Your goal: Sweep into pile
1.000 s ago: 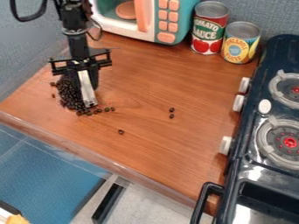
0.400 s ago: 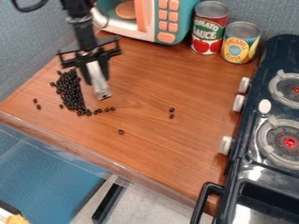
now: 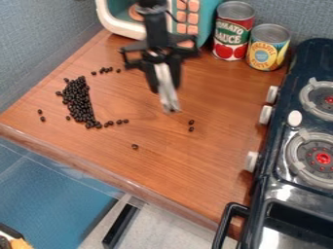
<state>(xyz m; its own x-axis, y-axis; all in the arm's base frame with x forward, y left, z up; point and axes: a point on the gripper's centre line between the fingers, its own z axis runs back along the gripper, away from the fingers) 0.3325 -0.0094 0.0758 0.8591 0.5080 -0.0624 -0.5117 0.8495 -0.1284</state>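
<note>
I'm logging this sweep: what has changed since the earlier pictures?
The jaws, still gripping the silver tool, have moved right in the view, away from the bean pile. Two stray beans now lie left of it, where the first picture had none. The cans and stove stayed put.

The arm [image 3: 156,30] is black, its narrow, straight link set below a bulkier joint. A thin dark cable [image 3: 172,16] curves beside it. The hand [image 3: 165,87] is black too, with an angular crosspiece [image 3: 134,48] jutting out on both sides and two long, dark fingers [image 3: 175,70].
</note>
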